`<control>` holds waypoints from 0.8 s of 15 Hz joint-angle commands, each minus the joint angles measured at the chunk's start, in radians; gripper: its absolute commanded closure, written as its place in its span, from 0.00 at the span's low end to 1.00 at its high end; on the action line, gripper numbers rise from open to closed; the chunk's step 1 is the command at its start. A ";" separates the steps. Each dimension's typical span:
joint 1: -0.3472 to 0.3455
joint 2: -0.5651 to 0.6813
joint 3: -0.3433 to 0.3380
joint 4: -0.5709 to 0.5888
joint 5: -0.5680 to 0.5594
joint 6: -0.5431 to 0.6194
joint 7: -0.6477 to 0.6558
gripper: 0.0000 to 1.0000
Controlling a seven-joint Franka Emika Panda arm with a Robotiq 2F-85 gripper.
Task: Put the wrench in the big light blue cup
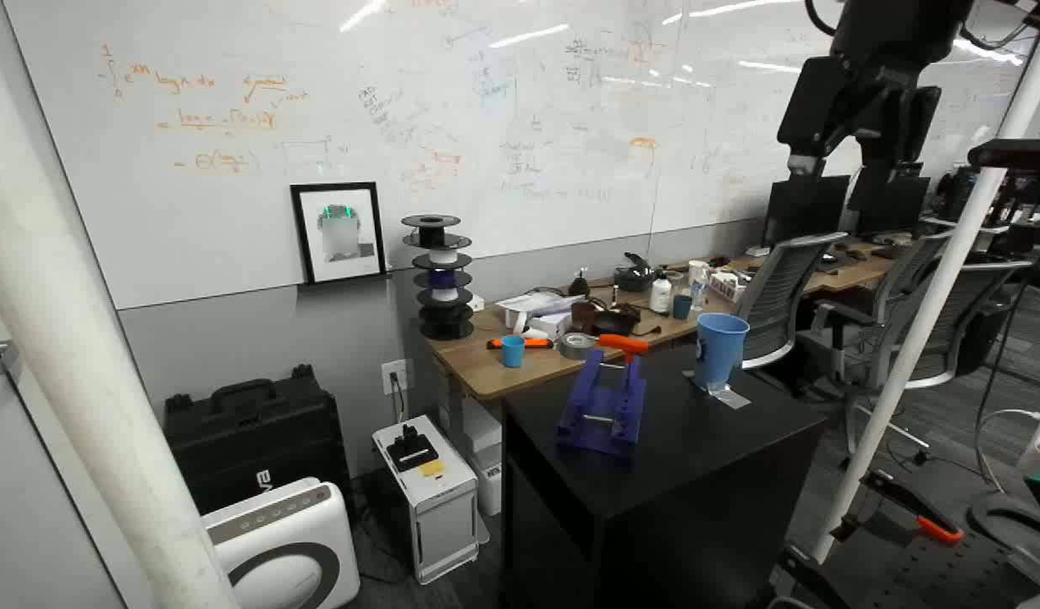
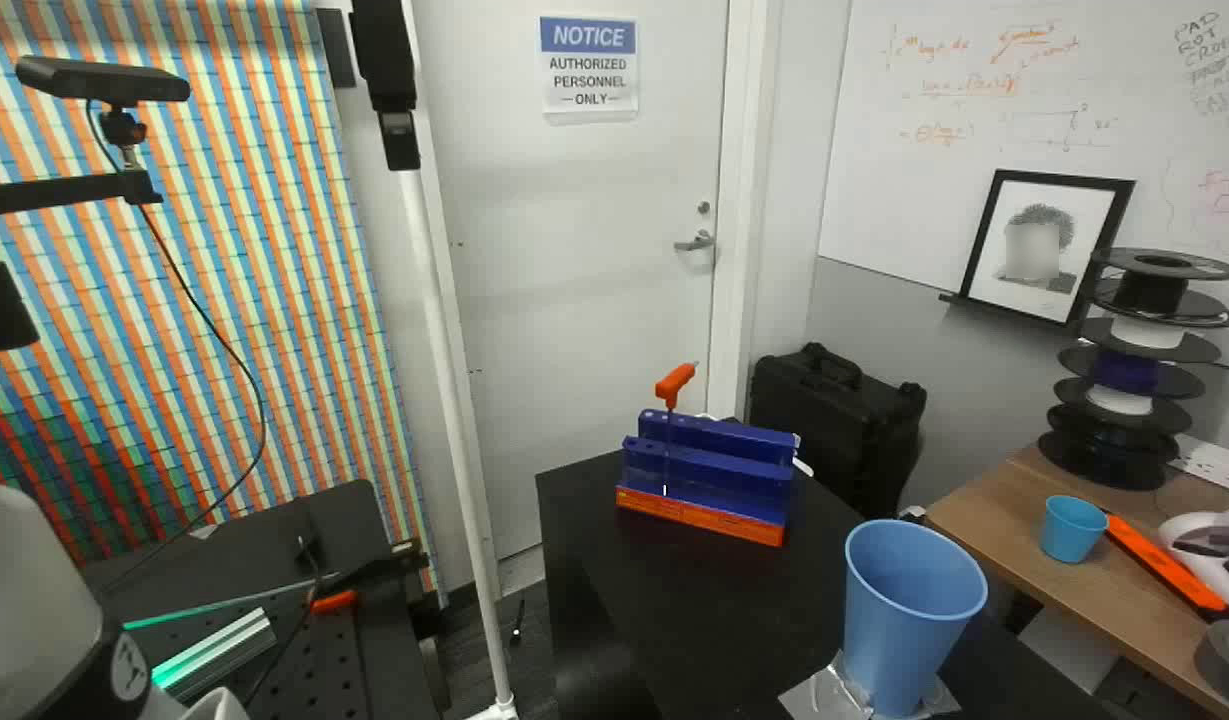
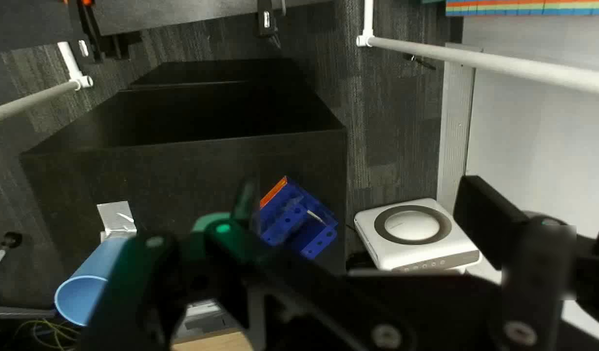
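Observation:
The wrench, a T-handle hex key with an orange handle, stands upright in a royal-blue holder; the wrench shows in both exterior views. The holder sits on a black cabinet. In the wrist view the holder shows, but the wrench is not visible, probably behind a finger. The big light blue cup stands upright, taped to the same cabinet top; it also shows in the wrist view. My gripper is open and empty, high above the cabinet.
A wooden desk behind the cabinet bears a small blue cup, an orange cutter, a tape roll and a stack of spools. White poles stand near the cabinet.

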 commanded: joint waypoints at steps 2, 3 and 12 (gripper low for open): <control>-0.013 -0.004 0.009 0.008 0.007 -0.003 -0.008 0.00; -0.014 -0.006 0.009 0.010 0.007 -0.003 -0.008 0.00; -0.016 0.136 -0.037 0.066 -0.031 0.002 -0.134 0.00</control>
